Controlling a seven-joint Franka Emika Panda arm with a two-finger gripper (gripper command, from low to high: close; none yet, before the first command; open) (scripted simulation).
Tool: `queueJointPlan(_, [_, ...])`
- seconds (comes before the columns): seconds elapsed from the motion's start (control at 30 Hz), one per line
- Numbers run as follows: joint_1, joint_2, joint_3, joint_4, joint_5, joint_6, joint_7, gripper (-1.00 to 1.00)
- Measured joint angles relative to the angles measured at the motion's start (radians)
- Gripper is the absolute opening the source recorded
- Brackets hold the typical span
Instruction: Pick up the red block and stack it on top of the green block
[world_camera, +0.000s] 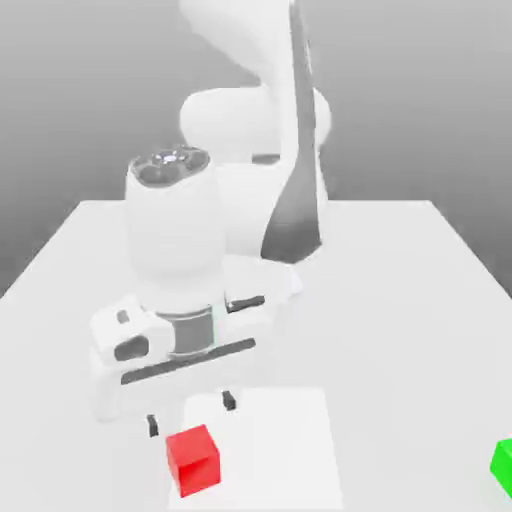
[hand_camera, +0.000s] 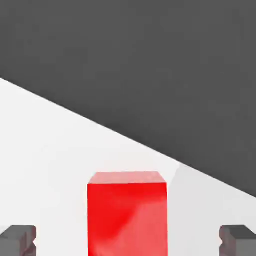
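Note:
The red block is a small bright cube resting on the white table near its front edge. Just above it hovers my gripper, open, its two dark fingertips spread wider than the cube. In the hand view the red block sits centred between the fingertips of the gripper, with a gap on each side and no contact. The green block lies on the table at the exterior view's far right, partly cut off by the frame edge and well apart from the red one.
The white table stretches between the two cubes. The arm's bulky white body rises behind the gripper. In the hand view the table's far edge runs diagonally against dark floor.

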Motion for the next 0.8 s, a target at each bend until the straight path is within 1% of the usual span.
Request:
queueJointPlan(0.07, [-0.029, 0.073, 0.036, 0.011, 0.038, 0.059, -0.030, 0.00])
queueJointPlan(0.1, [-0.037, 0.095, 0.047, 0.014, 0.049, 0.076, -0.037, -1.00])
queueJointPlan(0.33, [-0.038, 0.093, 0.047, 0.014, 0.046, 0.073, -0.036, -1.00])
queueJointPlan(0.5, [0.007, -0.061, -0.008, -0.009, -0.047, -0.055, 0.031, -1.00])
queueJointPlan(0.6, [0.085, -0.063, 0.058, 0.050, -0.092, -0.113, 0.021, -1.00])
queueJointPlan(0.8, [0.234, -0.037, 0.198, 0.151, -0.152, -0.187, -0.011, -1.00])
